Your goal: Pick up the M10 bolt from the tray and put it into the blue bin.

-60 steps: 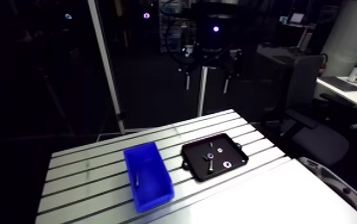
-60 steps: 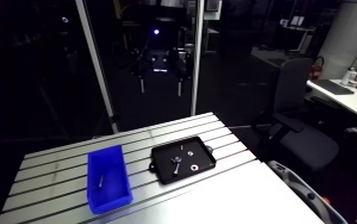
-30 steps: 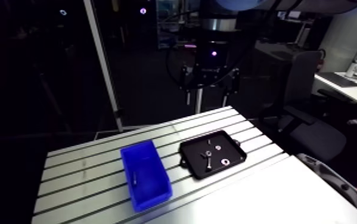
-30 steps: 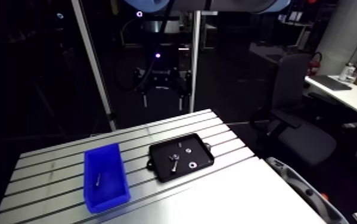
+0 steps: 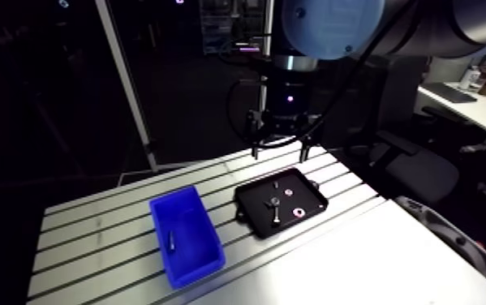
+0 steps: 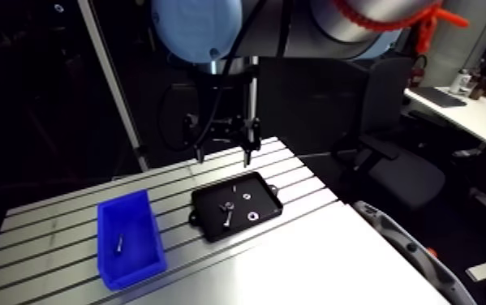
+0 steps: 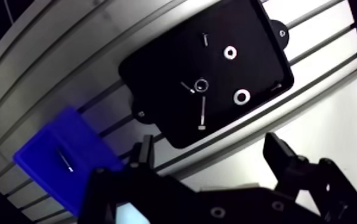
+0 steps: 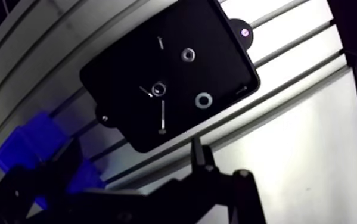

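Note:
A black tray (image 7: pixel 168 77) lies on the slotted table. In it are a long bolt (image 7: pixel 202 113), a nut (image 7: pixel 201 84), two washers (image 7: pixel 241 96) and a couple of small screws. My gripper (image 7: pixel 213 156) hangs well above the tray, open, with nothing between its fingers. In the arm view the gripper (image 5: pixel 279 150) hovers over the far edge of the tray (image 5: pixel 254 207), and the bolt (image 5: pixel 275 212) shows as a thin pale line well inside the tray. The blue bin (image 5: pixel 197 270) stands to the left of the tray and holds one small bolt-like part (image 5: pixel 169 240).
The aluminium table (image 5: pixel 92 235) has long slots running across it. A smooth white surface (image 5: pixel 359 268) adjoins its near right side. An upright metal post (image 5: pixel 124 89) rises behind the table's far edge.
The gripper has come down and closer to the table, from high behind it to just over the tray's far edge. Tray, bin and parts have not moved.

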